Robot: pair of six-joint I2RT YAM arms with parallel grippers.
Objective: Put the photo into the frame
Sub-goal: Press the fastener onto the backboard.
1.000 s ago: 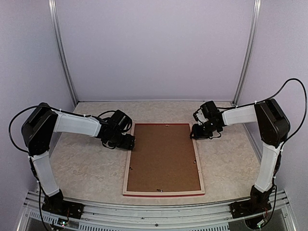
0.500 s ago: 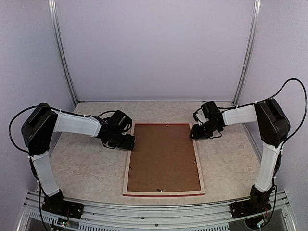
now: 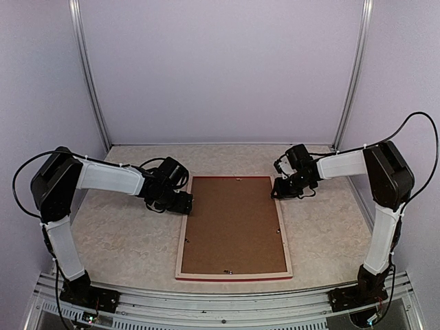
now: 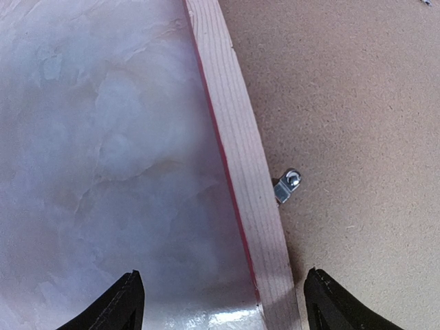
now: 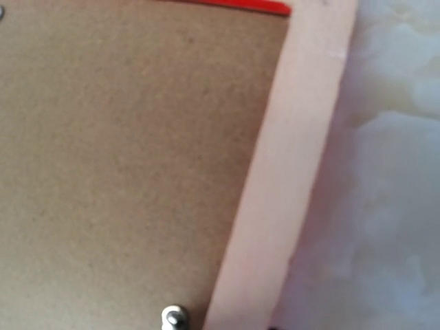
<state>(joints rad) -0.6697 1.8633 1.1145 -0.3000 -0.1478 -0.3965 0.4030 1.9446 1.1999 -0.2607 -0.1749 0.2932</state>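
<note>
The frame (image 3: 182, 251) lies face down on the table, pale wood up, red along its outer edge, with a brown backing board (image 3: 234, 223) filling it. The photo is hidden. My left gripper (image 3: 187, 203) is open and low over the frame's left rail (image 4: 244, 165), one finger (image 4: 124, 302) above the table and the other above the board. My right gripper (image 3: 277, 188) hovers at the far end of the right rail (image 5: 289, 158). Its fingers do not show in the right wrist view.
Small metal clips sit along the board's edge, one (image 4: 287, 185) by the left rail and one (image 5: 173, 317) by the right rail. The marbled tabletop (image 3: 117, 234) is walled at the back and on both sides.
My right gripper has edged slightly toward the frame's far right corner. The left arm and the frame have not moved.
</note>
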